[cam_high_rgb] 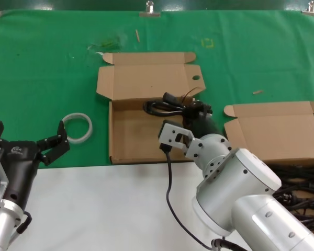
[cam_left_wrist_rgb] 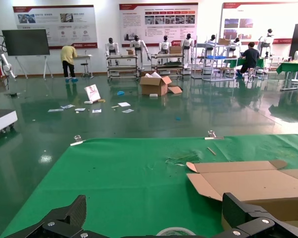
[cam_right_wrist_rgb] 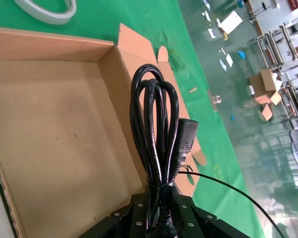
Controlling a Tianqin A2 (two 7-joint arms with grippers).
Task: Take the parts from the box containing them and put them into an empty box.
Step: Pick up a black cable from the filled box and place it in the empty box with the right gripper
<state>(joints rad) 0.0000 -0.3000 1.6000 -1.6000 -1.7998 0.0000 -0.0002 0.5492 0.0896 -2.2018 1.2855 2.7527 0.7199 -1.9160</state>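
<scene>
My right gripper (cam_high_rgb: 194, 112) is shut on a bundled black power cord (cam_high_rgb: 168, 106) and holds it over the far right part of the open brown box with a round hole in its lid (cam_high_rgb: 131, 137). In the right wrist view the cord coil (cam_right_wrist_rgb: 156, 129) runs out from between the fingers (cam_right_wrist_rgb: 188, 210), above the box's bare floor (cam_right_wrist_rgb: 54, 134). A second brown box (cam_high_rgb: 275, 130) sits at the right, with more black cords (cam_high_rgb: 298, 196) at its near side behind my right arm. My left gripper (cam_high_rgb: 29, 138) is open and empty at the left.
A white translucent ring (cam_high_rgb: 77, 127) lies on the green cloth left of the middle box; its edge shows in the left wrist view (cam_left_wrist_rgb: 175, 231). The white table front runs along the near side. Clips hold the cloth at the far edge.
</scene>
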